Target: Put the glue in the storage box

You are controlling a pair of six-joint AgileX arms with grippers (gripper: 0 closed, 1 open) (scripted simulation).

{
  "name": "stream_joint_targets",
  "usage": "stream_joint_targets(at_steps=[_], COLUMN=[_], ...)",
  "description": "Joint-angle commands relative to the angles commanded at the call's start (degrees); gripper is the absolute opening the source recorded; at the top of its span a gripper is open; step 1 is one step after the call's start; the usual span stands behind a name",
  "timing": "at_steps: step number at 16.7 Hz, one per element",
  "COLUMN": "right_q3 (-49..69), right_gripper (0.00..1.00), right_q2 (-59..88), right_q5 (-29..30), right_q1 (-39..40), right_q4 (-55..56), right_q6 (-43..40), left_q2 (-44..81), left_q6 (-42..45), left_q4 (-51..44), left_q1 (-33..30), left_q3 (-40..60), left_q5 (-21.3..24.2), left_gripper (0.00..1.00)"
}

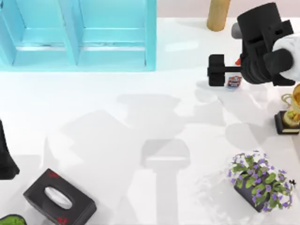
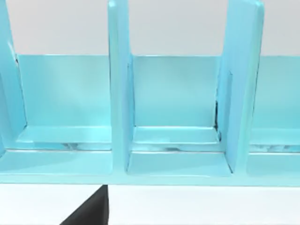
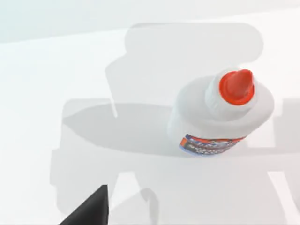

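Observation:
The glue (image 1: 233, 82), a small white bottle with a red-orange cap and a blue-and-red label, stands at the table's back right, partly covered by my right arm. In the right wrist view the glue (image 3: 220, 115) stands upright and free on the white table, apart from one black fingertip (image 3: 89, 211) at the picture's edge. My right gripper (image 1: 215, 70) hovers open above the bottle, reaching a little past it to the left, with nothing held. The light blue storage box (image 1: 77, 65) sits at the back left, and its compartments (image 2: 176, 136) face my left wrist camera. My left arm (image 1: 5, 157) is parked at the left edge.
A gold trophy (image 1: 290, 112) on a dark base stands right of the glue. A pot of purple flowers (image 1: 260, 180) is at the front right and a black tissue box (image 1: 58, 199) at the front left. A wooden post (image 1: 219, 14) rises at the back.

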Motion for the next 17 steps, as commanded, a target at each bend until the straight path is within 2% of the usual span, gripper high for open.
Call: stream_joint_targets(at_steps=[9, 17], right_q3=[8.9, 9.2], right_gripper=[1.0, 1.0], right_q2=[13.3, 19.4], right_q5=[-0.8, -1.6], right_q1=[-1.6, -3.2], right_q4=[4.4, 10.6], right_q6=[-1.4, -2.7], left_q2=[0.0, 0.0], left_q6=[0.0, 0.0], left_q4=[0.0, 0.0], left_q1=[0.0, 0.0], left_q3=[0.0, 0.0], left_q5=[0.0, 0.0], left_gripper=[1.0, 1.0])
